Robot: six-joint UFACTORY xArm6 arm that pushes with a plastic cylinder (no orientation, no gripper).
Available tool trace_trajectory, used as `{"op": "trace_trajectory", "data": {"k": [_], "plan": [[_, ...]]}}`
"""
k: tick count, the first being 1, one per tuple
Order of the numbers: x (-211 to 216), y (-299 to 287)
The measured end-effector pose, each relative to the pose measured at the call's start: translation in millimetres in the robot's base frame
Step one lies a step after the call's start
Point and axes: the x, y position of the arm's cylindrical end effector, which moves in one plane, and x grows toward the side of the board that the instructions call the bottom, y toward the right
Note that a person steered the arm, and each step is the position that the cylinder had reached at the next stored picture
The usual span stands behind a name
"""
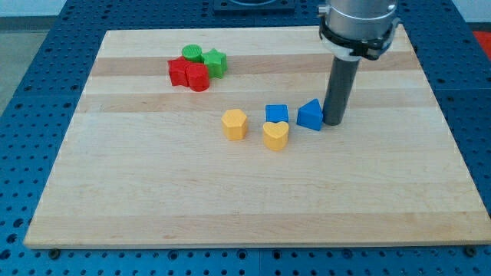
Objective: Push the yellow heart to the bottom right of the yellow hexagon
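lab | wooden board point(153, 199) on blue perforated bench point(31, 69)

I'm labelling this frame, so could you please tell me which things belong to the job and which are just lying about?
Job: yellow heart; yellow hexagon; my tip, right of the blue blocks.

Lying about: blue cube; blue triangular block; two red blocks; two green blocks.
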Motion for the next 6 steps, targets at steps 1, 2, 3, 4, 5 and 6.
{"op": "trace_trajectory", "data": {"k": [1,2,3,4,5,6], "plan": [[25.5,15.1],[53.3,-3.7],[55.0,-34.1],[45.5,-54.5],[45.3,-90.6],[45.3,-134.2]]}}
